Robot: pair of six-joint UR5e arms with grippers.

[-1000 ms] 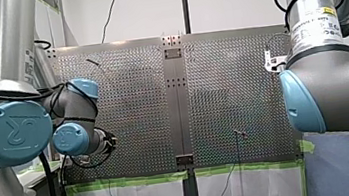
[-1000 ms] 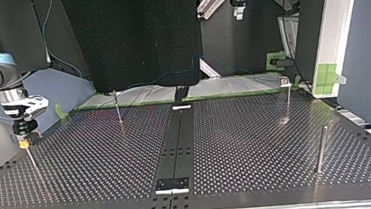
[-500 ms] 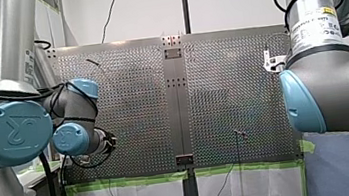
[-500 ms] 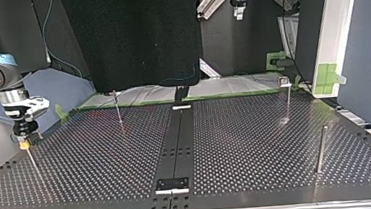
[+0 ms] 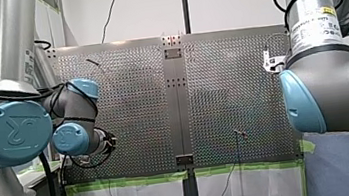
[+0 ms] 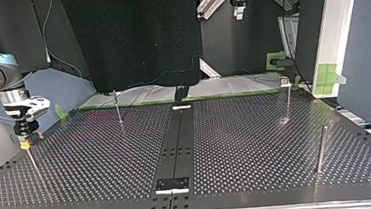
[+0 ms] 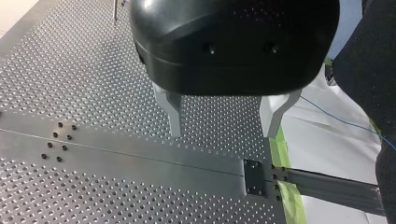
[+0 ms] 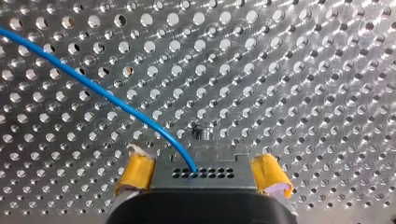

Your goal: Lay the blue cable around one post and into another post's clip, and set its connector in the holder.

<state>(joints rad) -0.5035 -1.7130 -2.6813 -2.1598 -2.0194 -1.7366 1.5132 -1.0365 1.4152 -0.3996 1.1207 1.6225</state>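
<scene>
In the right wrist view the blue cable [image 8: 107,95] runs into a metal connector [image 8: 201,170] that sits between my right gripper's [image 8: 203,179] yellow pads [image 8: 137,170]; the pads press on its sides, closed. The top view shows that gripper [image 6: 24,142] at the left, atop a thin post [image 6: 32,164]. The cable [image 6: 163,76] hangs in a thin line beyond the table's far edge. My left gripper [image 7: 224,121], black with metal fingers, hovers open and empty over the central rail's end [image 7: 254,177]; the cable [image 7: 336,119] lies past it on white paper.
In the top view a thin post [image 6: 117,107] stands at the back left, a post with a clip [image 6: 287,99] at the back right and a thicker post [image 6: 320,149] at the front right. A dark rail [image 6: 176,145] splits the perforated table. Green tape [image 7: 280,149] edges it.
Both arms stay almost still. The hanging blue cable beyond the far edge has swayed and shows a different line in the top view.
</scene>
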